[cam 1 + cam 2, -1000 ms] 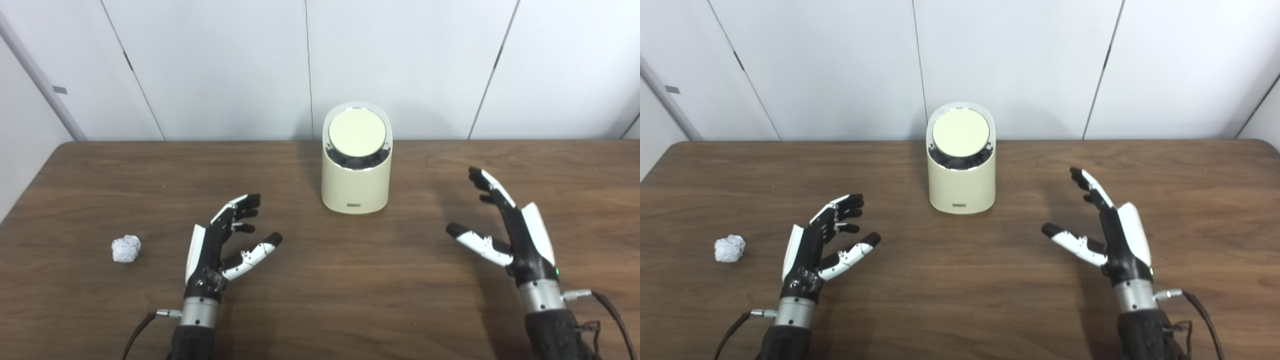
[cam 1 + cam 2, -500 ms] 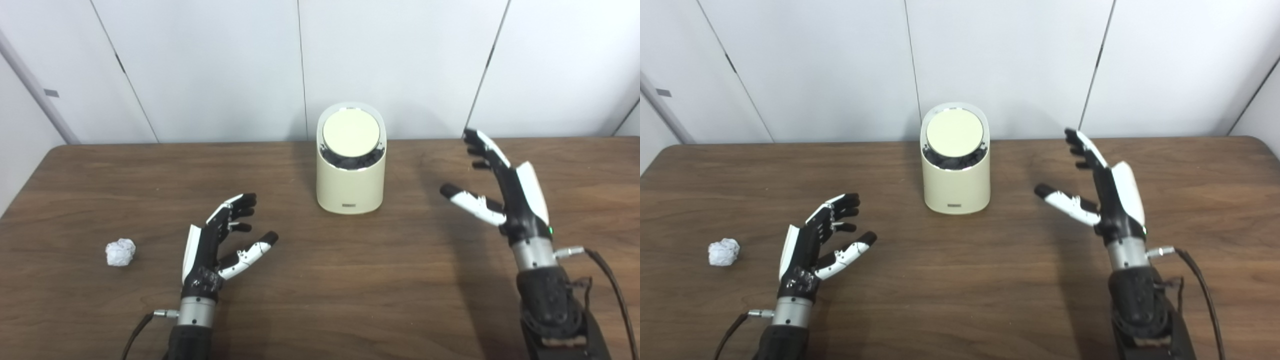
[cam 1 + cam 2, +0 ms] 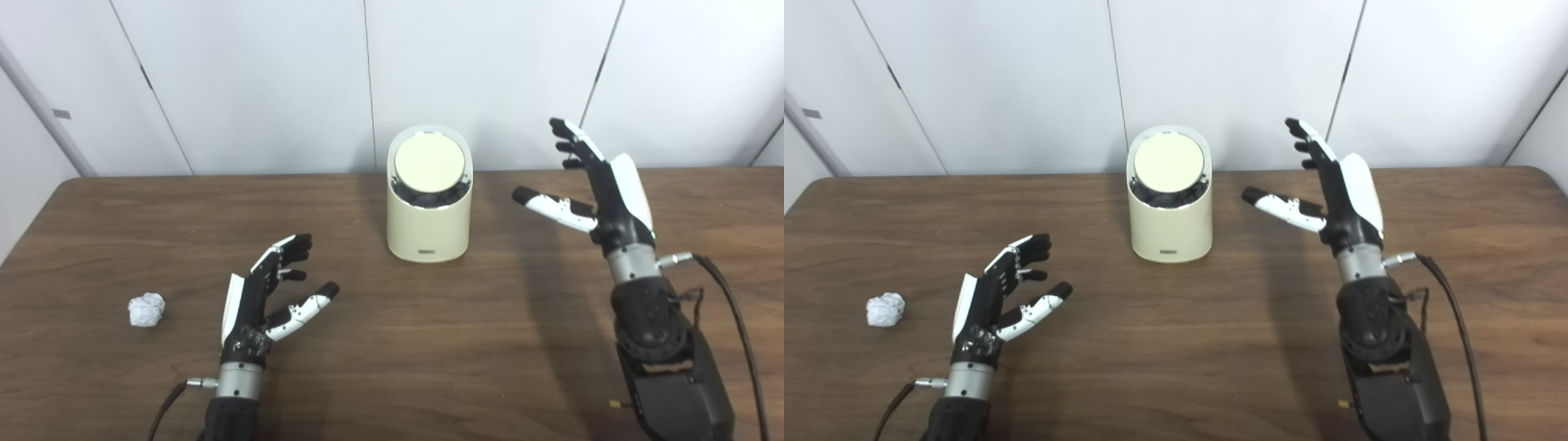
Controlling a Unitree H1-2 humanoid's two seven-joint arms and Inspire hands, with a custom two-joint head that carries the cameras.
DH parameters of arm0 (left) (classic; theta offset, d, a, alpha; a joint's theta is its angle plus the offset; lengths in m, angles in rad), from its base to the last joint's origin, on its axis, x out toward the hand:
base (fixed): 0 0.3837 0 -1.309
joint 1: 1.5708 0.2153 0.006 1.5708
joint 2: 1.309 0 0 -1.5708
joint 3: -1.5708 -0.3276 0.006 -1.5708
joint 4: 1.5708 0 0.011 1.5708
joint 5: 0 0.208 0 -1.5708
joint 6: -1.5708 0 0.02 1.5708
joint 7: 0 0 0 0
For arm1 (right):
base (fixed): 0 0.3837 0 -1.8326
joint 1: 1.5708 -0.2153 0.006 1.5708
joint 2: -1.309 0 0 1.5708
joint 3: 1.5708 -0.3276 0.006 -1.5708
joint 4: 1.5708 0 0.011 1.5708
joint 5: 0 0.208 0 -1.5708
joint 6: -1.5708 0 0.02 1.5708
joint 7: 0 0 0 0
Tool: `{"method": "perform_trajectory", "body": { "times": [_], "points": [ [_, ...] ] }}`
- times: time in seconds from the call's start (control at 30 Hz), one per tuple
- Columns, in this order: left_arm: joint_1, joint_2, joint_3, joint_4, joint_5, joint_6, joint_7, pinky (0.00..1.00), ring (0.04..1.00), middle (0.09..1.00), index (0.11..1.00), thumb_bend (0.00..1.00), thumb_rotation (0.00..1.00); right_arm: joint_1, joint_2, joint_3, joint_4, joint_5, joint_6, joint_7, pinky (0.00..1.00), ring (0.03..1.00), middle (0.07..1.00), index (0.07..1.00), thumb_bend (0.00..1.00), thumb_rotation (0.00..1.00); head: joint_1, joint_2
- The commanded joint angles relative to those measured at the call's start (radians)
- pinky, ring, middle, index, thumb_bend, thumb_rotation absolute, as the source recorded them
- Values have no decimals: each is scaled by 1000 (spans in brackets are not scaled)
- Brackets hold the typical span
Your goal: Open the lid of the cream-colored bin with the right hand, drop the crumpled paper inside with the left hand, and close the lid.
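Tabletop [image 3: 392,367] fills my near view, bare brown wood from the bottom edge up to the hands, with a wide clear stretch between the two arms. I have my left hand [image 3: 263,300] low over the near-left part of the table, palm turned inward, fingers spread and holding nothing. The crumpled paper [image 3: 146,309] lies to its left, well apart from it, not far from the table's left edge, with open wood all around it. My right hand [image 3: 597,184] is raised higher and farther out on the right, fingers apart and empty, thumb pointing left toward the bin; its forearm and cable take up the near-right corner. The cream-colored bin [image 3: 429,229] stands upright near the table's far edge, about mid-width, between the hands and beyond the left one. The right hand is beside it on its right, not touching, with a gap of bare table between thumb tip and bin wall. The lid [image 3: 429,165] sits tilted toward me on the bin's top, a dark gap showing under its near rim. Behind the bin runs the far edge, then the white panelled wall [image 3: 245,79].
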Motion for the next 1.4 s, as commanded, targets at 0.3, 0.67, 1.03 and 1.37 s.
{"method": "perform_trajectory", "body": {
  "times": [0.3,0.67,1.03,1.37],
  "points": [
    [-18,8,-1,-6,-2,-30,7,646,772,788,785,761,322,-121,23,39,8,-54,70,-18,689,813,857,862,942,677,-2,-3],
    [-17,8,-4,-4,21,-33,14,632,763,786,781,761,354,-188,51,91,51,-148,183,-30,630,791,853,871,959,660,-1,-6],
    [-21,3,-8,11,17,-50,17,639,763,784,780,762,346,-231,65,146,83,-204,249,-28,685,820,861,880,1000,620,3,-14],
    [-21,-1,-12,10,28,-47,22,641,764,787,784,768,362,-265,79,184,115,-234,282,-27,751,826,861,868,1000,560,6,-11]
  ]
}}
